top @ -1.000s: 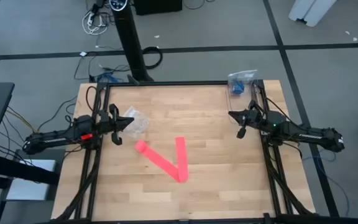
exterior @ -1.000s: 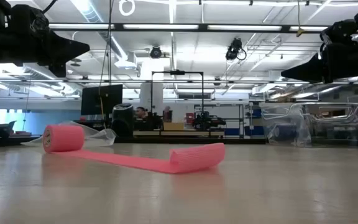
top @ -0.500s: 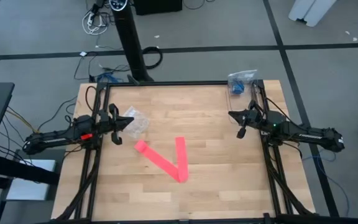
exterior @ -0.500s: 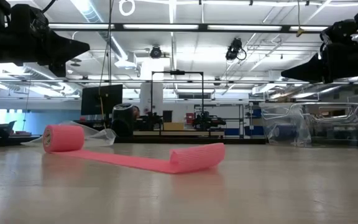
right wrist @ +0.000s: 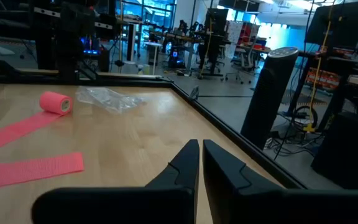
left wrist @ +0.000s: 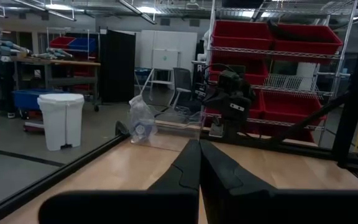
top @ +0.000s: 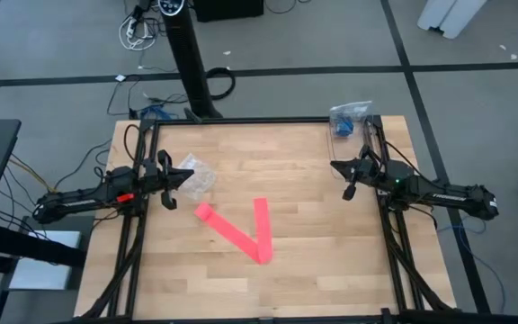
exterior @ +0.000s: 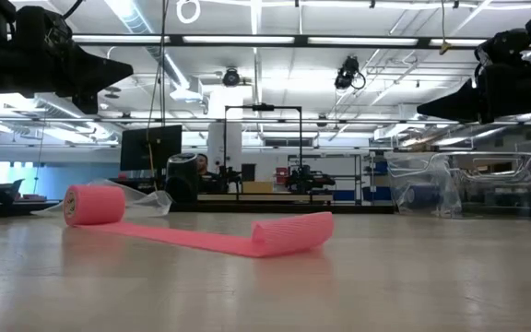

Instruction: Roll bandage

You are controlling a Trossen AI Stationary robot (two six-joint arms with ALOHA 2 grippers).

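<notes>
The pink bandage [top: 237, 232] lies on the wooden table in a V. One end is wound into a small roll [top: 203, 211] resting on its side; the strip runs to a fold [top: 264, 255] near the middle, and the free end [top: 261, 203] points to the far edge. The low view shows the roll [exterior: 94, 204] and the fold [exterior: 293, 233]. My left gripper [top: 188, 177] hovers shut at the table's left, above and left of the roll. My right gripper [top: 334, 166] hovers shut at the right side, well clear of the strip. Both wrist views show the fingers together: left [left wrist: 199, 152], right [right wrist: 200, 149].
A crumpled clear plastic bag [top: 199, 176] lies on the table just under and beyond my left gripper's tips. A clear container with blue contents [top: 349, 119] stands at the far right corner. Black frame rails [top: 394, 243] run along the table's sides.
</notes>
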